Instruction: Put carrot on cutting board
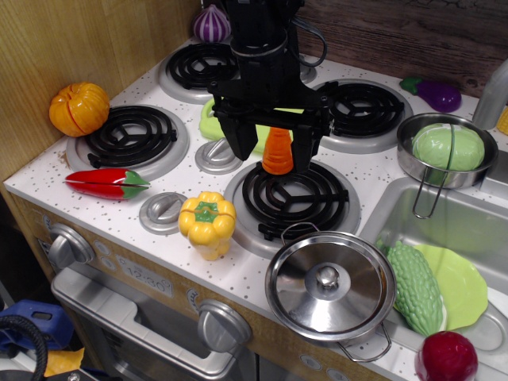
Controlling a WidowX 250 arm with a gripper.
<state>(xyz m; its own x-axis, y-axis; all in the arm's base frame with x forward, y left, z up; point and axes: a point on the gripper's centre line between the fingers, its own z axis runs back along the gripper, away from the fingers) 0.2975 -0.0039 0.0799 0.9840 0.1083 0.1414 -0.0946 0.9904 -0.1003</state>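
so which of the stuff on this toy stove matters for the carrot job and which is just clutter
Belongs to the job:
carrot, between the fingers of the gripper
cutting board, mostly hidden behind the gripper

Just lying about:
pumpkin
chili pepper
yellow pepper
pot lid
eggplant
onion

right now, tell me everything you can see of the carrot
The carrot is a small, stubby orange cone of glossy plastic with faint ridges. It stands upright, narrow end up, between the gripper's black fingers, at the rear edge of the front middle burner. Whether it touches the burner is unclear.
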